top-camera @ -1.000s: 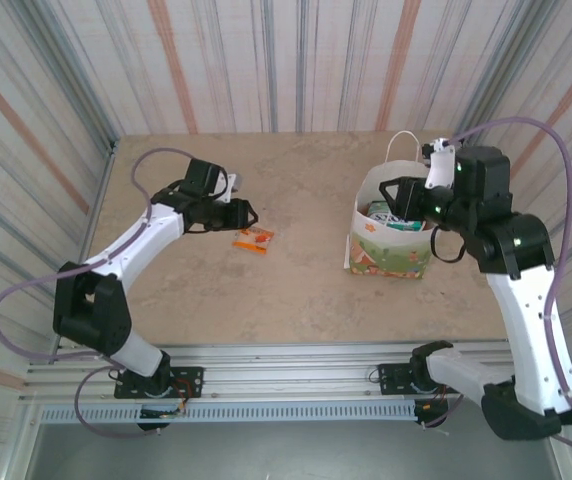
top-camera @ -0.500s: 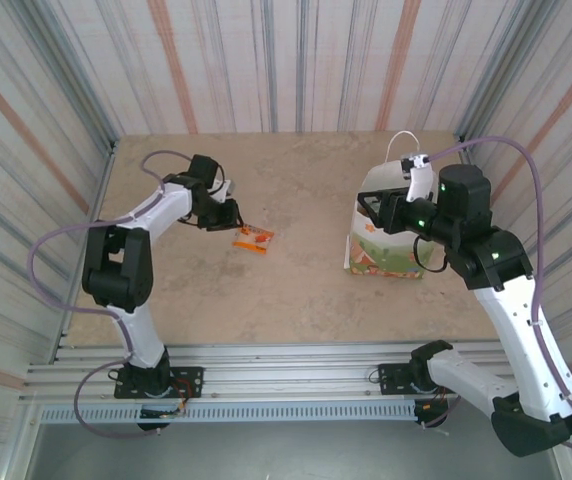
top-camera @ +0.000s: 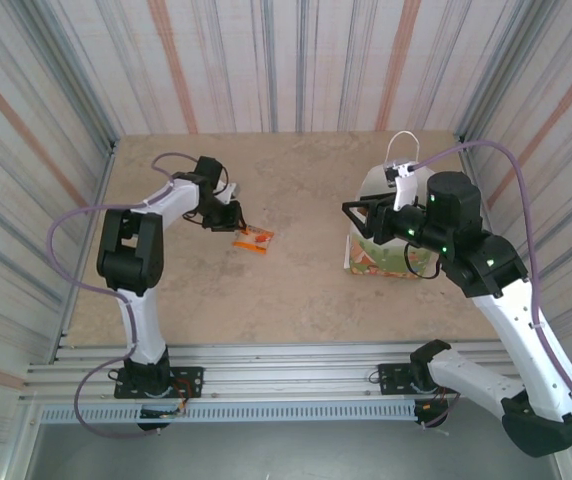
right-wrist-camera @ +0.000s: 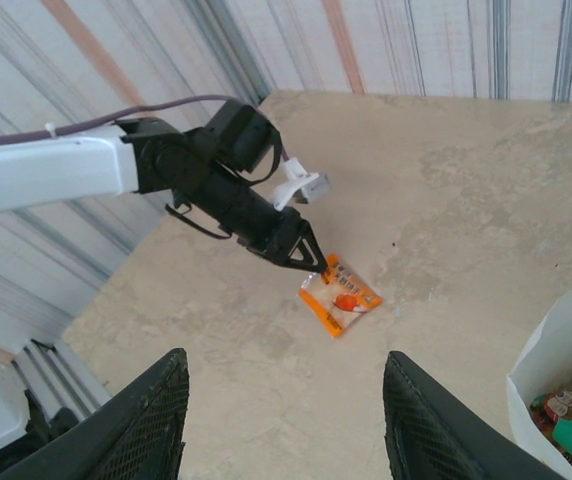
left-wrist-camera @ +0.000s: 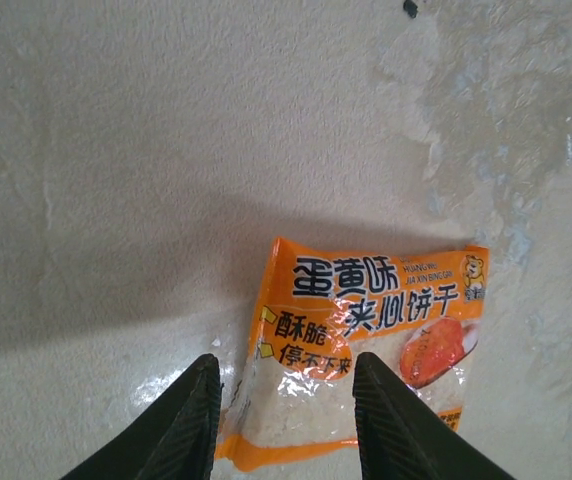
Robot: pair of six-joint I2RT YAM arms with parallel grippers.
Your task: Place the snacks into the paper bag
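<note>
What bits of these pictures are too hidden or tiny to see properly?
- Left wrist view: the bottom edge of the orange packet, partly hidden by the fingers of the left gripper.
- Top view: the inside of the paper bag, covered by the right arm.
- Right wrist view: the paper bag, mostly cut off by the right edge.

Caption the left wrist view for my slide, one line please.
Left gripper poised over the orange snack packet on the beige table, open fingers straddling its near corner.

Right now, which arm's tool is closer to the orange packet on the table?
Left. The left tool sits at the end of the orange packet; the right tool hovers by the paper bag.
</note>
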